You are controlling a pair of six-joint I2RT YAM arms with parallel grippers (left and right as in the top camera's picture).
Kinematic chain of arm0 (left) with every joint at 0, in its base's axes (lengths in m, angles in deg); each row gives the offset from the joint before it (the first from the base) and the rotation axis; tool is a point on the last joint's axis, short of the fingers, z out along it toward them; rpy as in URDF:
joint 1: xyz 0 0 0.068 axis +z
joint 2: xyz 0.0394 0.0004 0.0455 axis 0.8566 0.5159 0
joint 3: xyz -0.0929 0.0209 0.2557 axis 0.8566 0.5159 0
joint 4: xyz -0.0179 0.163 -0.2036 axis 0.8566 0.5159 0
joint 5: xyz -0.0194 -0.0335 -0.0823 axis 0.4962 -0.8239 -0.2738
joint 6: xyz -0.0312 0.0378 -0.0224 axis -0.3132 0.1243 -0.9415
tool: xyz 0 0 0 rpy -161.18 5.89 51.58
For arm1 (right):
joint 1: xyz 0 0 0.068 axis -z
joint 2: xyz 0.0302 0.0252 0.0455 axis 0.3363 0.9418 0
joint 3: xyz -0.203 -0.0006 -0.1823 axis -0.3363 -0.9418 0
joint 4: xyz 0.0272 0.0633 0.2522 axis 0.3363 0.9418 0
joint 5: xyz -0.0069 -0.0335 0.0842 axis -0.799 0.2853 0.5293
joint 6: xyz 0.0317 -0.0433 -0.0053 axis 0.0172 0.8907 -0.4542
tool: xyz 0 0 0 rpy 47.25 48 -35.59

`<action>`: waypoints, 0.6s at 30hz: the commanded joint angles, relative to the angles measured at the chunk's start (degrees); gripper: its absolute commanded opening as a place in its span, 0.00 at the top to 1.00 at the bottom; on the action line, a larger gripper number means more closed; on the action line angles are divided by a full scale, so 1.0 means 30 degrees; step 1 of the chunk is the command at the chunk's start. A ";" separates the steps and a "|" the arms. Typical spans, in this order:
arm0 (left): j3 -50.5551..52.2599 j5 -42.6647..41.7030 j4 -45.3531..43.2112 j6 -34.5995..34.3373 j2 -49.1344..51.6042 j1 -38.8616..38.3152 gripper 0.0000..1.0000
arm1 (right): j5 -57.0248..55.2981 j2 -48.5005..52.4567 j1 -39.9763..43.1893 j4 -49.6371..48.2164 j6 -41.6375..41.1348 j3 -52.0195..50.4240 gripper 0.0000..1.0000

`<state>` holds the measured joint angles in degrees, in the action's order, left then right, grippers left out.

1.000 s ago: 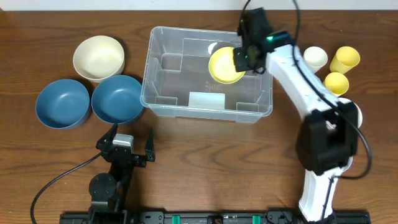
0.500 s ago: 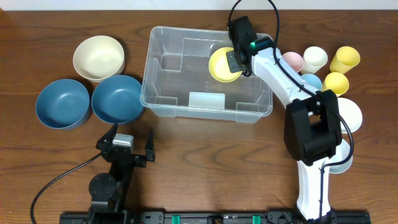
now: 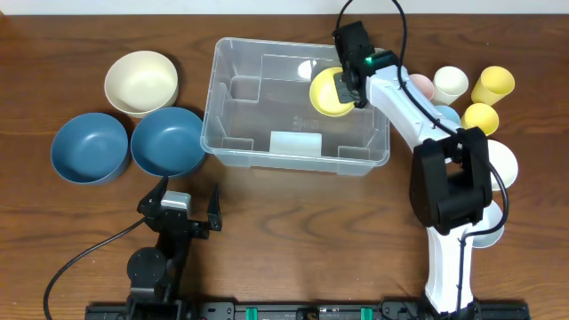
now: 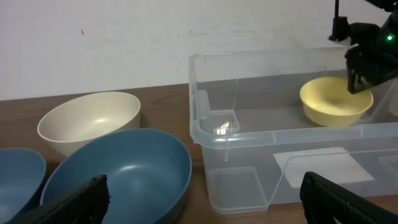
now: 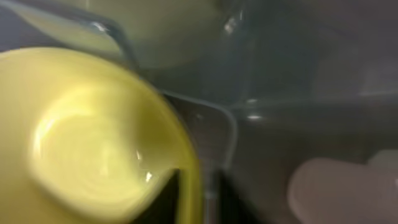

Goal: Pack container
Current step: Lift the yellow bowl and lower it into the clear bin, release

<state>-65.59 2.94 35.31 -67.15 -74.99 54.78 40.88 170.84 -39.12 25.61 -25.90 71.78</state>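
The yellow bowl [image 3: 325,96] has shifted right, toward the container's [image 3: 267,158] upper-right corner. The right gripper [image 3: 345,87] jaws are opening around its rim, releasing it. The left gripper [image 3: 187,194] gapes empty.

Right wrist view is soft all over. The yellow bowl [image 5: 93,143] runs off the left and bottom edges. The right gripper [image 5: 202,199] opening around its rim reads only as dark smears either side, clipped at the bottom. Pale blob [image 5: 329,186] lower right: can't ID. Overhead: the right arm [image 3: 404,100] covers part of a pink cup [image 3: 419,85], a light blue cup [image 3: 444,114] and a white bowl [image 3: 500,164]. The gripper body hides its own fingertips and part of the yellow bowl. Left wrist view: left gripper [image 4: 203,183] fingers [image 4: 74,199] clipped by the bottom edge, container [image 4: 261,132] clipped right, far blue bowl [image 4: 18,177] clipped left.
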 commanded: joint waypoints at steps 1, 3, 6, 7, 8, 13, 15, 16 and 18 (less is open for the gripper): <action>0.0335 -0.0342 0.0641 0.0182 -0.0117 0.0095 0.02 | -0.0911 0.0546 0.0175 0.0080 0.0546 0.0080 0.44; 0.0335 -0.0342 0.0641 0.0182 -0.0117 0.0095 0.02 | -0.0911 0.0546 0.0015 0.0087 0.0641 0.0102 0.36; 0.0335 -0.0342 0.0641 0.0182 -0.0117 0.0102 0.02 | -0.0860 0.0532 -0.0321 0.0430 0.0699 0.0452 0.33; 0.0335 -0.0342 0.0641 0.0182 -0.0117 0.0095 0.02 | -0.0750 0.0503 -0.0459 0.0641 0.0699 0.0678 0.32; 0.0335 -0.0342 0.0641 0.0182 -0.0117 0.0095 0.02 | -0.0641 0.0459 -0.0612 0.0882 0.0699 0.0947 0.32; 0.0335 -0.0342 0.0641 0.0182 -0.0117 0.0095 0.02 | 0.0233 -0.0262 -0.1625 0.2856 0.0699 0.3344 0.32; 0.0335 -0.0342 0.0641 0.0182 -0.0117 0.0095 0.02 | 0.1443 -0.0699 -0.1989 0.4146 0.0685 0.4838 0.31; 0.0335 -0.0342 0.0641 0.0182 -0.0117 0.0095 0.02 | 0.2011 -0.0889 -0.2135 0.4699 0.0670 0.5464 0.31; 0.0335 -0.0342 0.0641 0.0182 -0.0117 0.0095 0.02 | 0.3089 -0.1406 -0.2463 0.6040 0.0233 0.6732 0.29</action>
<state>-65.59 2.94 35.31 -67.15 -74.99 54.78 44.51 171.08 -44.89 41.37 -24.44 86.93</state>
